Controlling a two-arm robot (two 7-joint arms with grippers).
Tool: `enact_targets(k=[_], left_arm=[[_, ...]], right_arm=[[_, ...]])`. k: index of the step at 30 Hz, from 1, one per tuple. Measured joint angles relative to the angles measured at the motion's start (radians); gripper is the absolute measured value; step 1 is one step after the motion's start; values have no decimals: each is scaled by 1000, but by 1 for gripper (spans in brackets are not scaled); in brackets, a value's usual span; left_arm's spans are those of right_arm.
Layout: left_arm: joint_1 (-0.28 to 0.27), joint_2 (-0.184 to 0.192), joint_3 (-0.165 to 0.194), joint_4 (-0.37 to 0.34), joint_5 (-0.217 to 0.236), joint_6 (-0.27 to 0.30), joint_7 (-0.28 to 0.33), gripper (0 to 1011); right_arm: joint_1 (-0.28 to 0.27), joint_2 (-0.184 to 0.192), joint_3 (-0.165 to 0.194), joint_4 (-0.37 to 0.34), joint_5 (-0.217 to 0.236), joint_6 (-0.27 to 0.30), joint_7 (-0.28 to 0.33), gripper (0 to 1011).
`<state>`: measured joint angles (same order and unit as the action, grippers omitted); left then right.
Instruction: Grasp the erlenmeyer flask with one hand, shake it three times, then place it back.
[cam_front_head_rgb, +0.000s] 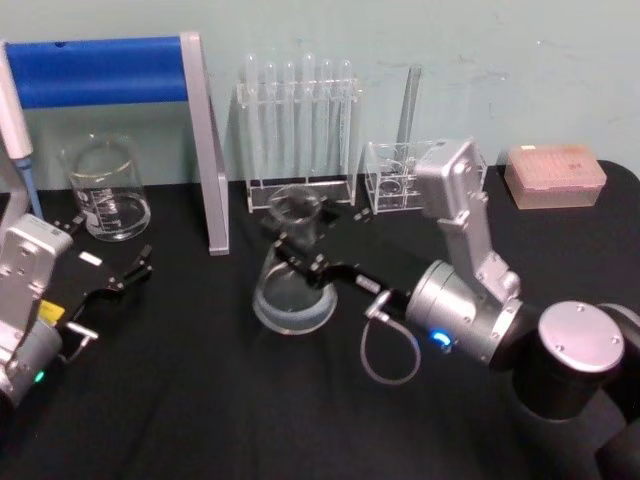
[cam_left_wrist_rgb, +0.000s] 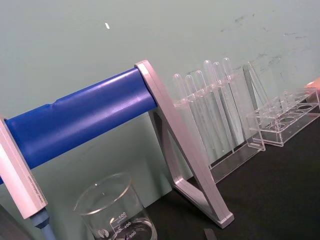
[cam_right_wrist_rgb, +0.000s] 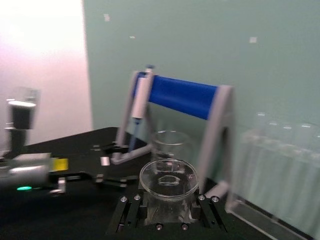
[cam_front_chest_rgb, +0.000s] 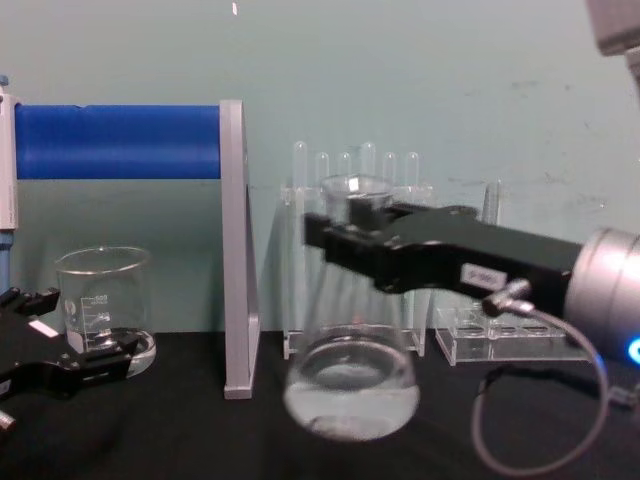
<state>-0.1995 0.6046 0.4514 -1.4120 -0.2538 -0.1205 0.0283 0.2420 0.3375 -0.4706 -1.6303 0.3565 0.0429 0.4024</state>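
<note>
The erlenmeyer flask (cam_front_head_rgb: 293, 292) is clear glass with a wide round base and a little liquid in it. It is held up over mid-table, in front of the test tube rack. My right gripper (cam_front_head_rgb: 296, 240), the hand, reaches in from the right and is shut on the flask's neck just under the flared rim. From the chest, the flask (cam_front_chest_rgb: 350, 385) leans a little under the right gripper (cam_front_chest_rgb: 345, 238); its base is off the cloth. The right wrist view looks down on the flask rim (cam_right_wrist_rgb: 168, 179) between the fingers (cam_right_wrist_rgb: 131, 210). My left gripper (cam_front_head_rgb: 112, 262) rests open at the left, holding nothing.
A blue-barred pipette stand (cam_front_head_rgb: 205, 150) is at back left, with a glass beaker (cam_front_head_rgb: 105, 190) beside it. Behind the flask are a test tube rack (cam_front_head_rgb: 300, 185) and a smaller clear rack (cam_front_head_rgb: 392, 180). A pink tip box (cam_front_head_rgb: 555, 175) sits far right on the black cloth (cam_front_head_rgb: 220, 400).
</note>
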Motion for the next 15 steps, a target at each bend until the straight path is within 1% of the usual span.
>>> enact_targets(k=[6,7,10,11,14,15], left_arm=[[0,0,0,0,0,0,0,1001],[0,0,0,0,0,0,0,1001],[0,0,0,0,0,0,0,1001],[0,0,0,0,0,0,0,1001],[0,0,0,0,0,0,0,1001],[0,0,0,0,0,0,0,1001]], right_arm=[[3,7,52,21,-5,-7,-40,449],[3,8,66,27,-9,-8,-52,449],[3,10,93,36,-13,-10,-70,450],[3,11,109,41,-16,-11,-82,450],[3,11,135,48,-21,-13,-100,449],[2,10,151,53,-24,-14,-110,450]])
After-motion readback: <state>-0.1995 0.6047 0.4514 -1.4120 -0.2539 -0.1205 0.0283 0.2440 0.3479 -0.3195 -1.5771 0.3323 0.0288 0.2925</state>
